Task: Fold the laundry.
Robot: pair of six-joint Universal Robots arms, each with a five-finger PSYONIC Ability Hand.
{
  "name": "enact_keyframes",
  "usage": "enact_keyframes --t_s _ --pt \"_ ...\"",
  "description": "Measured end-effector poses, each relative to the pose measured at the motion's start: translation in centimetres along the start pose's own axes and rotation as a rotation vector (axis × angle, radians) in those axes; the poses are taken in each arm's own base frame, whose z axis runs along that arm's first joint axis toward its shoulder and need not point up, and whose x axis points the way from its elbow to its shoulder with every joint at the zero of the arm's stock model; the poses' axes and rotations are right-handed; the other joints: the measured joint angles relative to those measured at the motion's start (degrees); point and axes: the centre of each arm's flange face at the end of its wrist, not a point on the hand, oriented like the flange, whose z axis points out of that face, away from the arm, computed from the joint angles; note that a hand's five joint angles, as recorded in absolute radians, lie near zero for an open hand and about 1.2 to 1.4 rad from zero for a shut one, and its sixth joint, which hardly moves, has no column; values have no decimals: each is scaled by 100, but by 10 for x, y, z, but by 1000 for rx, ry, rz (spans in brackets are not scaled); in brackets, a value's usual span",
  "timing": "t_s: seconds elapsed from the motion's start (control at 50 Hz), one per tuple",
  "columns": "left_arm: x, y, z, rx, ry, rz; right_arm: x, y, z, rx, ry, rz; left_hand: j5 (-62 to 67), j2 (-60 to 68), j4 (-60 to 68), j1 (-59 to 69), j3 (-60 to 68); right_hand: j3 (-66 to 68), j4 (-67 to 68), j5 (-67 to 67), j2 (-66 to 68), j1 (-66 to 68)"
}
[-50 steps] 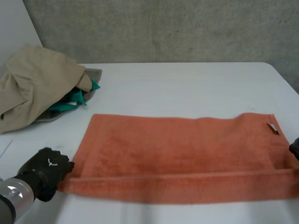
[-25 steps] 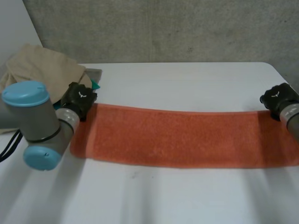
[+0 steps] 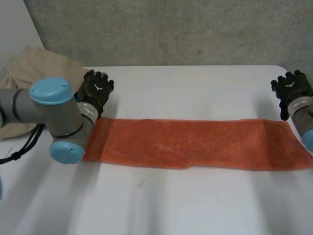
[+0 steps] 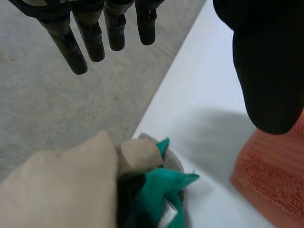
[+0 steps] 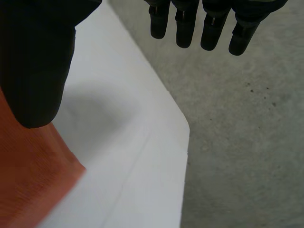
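Observation:
An orange towel (image 3: 195, 149) lies folded into a long narrow strip across the white table (image 3: 195, 88). My left hand (image 3: 95, 90) hovers just beyond the towel's far left corner, fingers (image 4: 90, 33) straight and spread, holding nothing. My right hand (image 3: 292, 90) is above the table past the far right corner, fingers (image 5: 204, 23) likewise straight and empty. The left wrist view has the towel's corner (image 4: 273, 180) under the thumb; in the right wrist view the towel's other corner (image 5: 33, 175) lies below the thumb.
A heap of laundry (image 3: 34, 73), beige cloth over green and grey pieces (image 4: 156, 190), sits at the table's far left, close to my left hand. The table's right edge and corner (image 5: 183, 137) lie just past my right hand.
Both hands carried the towel's near edge over to the far edge, folding it in half lengthwise, then let go and opened, lifting off beyond the far corners.

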Motion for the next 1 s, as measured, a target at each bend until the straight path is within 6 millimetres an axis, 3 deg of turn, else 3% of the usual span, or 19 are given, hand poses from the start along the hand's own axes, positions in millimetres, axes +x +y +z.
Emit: enact_keyframes --t_s 0.06,0.12,0.18,0.28,0.38,0.48,0.54,0.64,0.66,0.72,0.78,0.84,0.86,0.92,0.94,1.0 --pt "-11 -12 -15 19 -5 -30 9 -12 -32 6 -59 103 -2 -2 0 0 0 26 22 9 20 7" --pt "-17 -20 -28 35 2 -65 15 -7 -55 -20 -121 164 0 -2 0 0 0 325 340 290 315 247" --pt "-20 -26 -45 55 33 -116 20 14 -77 -98 -197 236 -2 -3 0 0 0 907 912 848 878 794" --pt "-16 -27 -63 68 90 -164 22 50 -93 -201 -255 302 0 -3 0 0 0 1313 1332 1279 1253 1217" --pt "-9 -25 -72 65 127 -178 17 81 -87 -229 -248 274 0 -2 0 0 0 1733 1742 1674 1686 1653" --pt "-5 -24 -74 63 136 -177 14 103 -74 -233 -221 210 0 -3 0 0 0 4694 4710 4590 4729 4583" --pt "-6 -25 -74 65 133 -176 20 114 -66 -250 -173 178 0 -2 0 0 0 5538 5586 5238 5533 5024" --pt "-13 -31 -77 81 113 -177 44 125 -57 -287 -52 137 0 -2 0 0 0 5613 5679 5238 5539 5024" --pt "-15 -32 -78 84 109 -177 64 130 -53 -306 29 108 0 -2 0 0 0 5613 5683 5238 5539 5024" --pt "-21 -35 -82 94 95 -181 87 129 -49 -316 114 49 0 -3 0 0 0 5613 5684 5283 5539 5024" --pt "-26 -38 -86 104 83 -185 104 121 -46 -301 164 -33 0 -2 0 0 0 5613 5684 5282 5539 5024" --pt "-29 -40 -89 108 76 -187 103 105 -43 -256 165 -90 0 -2 0 0 0 5613 5688 5283 5539 5024" --pt "-31 -41 -92 110 74 -188 91 78 -42 -173 140 -136 0 -3 0 0 0 5613 5690 5297 5539 5024" --pt "-32 -41 -95 111 72 -189 53 25 -48 6 58 -194 0 -3 0 0 0 5614 5691 5341 5539 5024" --pt "-32 -42 -97 111 72 -189 25 -5 -57 116 -3 -218 0 -3 0 0 0 5614 5691 5341 5539 5024" --pt "-32 -42 -101 110 73 -189 -26 -50 -83 304 -123 -249 0 -3 0 0 0 5614 5691 5347 5539 5024"
